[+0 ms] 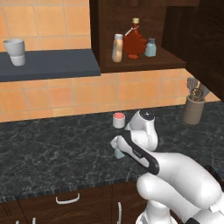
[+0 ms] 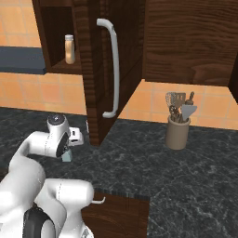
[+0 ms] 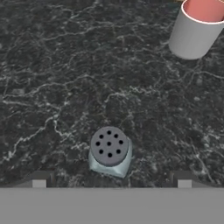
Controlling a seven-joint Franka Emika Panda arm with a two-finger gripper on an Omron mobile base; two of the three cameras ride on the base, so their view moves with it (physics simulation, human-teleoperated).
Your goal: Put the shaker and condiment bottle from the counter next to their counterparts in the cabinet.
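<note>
Cabinet (image 1: 131,65): holding condiment bottle (image 1: 117,48), red syrup bottle (image 1: 134,41) and second shaker (image 1: 151,47) on its shelf.
Utensil crock (image 2: 178,132): standing far right, holding utensils.
End effector (image 3: 111,183): hovering spread around shaker.
Shaker (image 3: 110,151): sitting upright on surface (image 3: 65,87) near white cup with pink-red inside (image 3: 195,26); probably light, rigid, slippery; gripping the body below the cap.

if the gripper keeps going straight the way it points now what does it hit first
Most likely the small pale blue-grey shaker with the grey perforated cap, standing on the black marbled counter between the open gripper's fingertips; how far above it the tips are is unclear.
</note>
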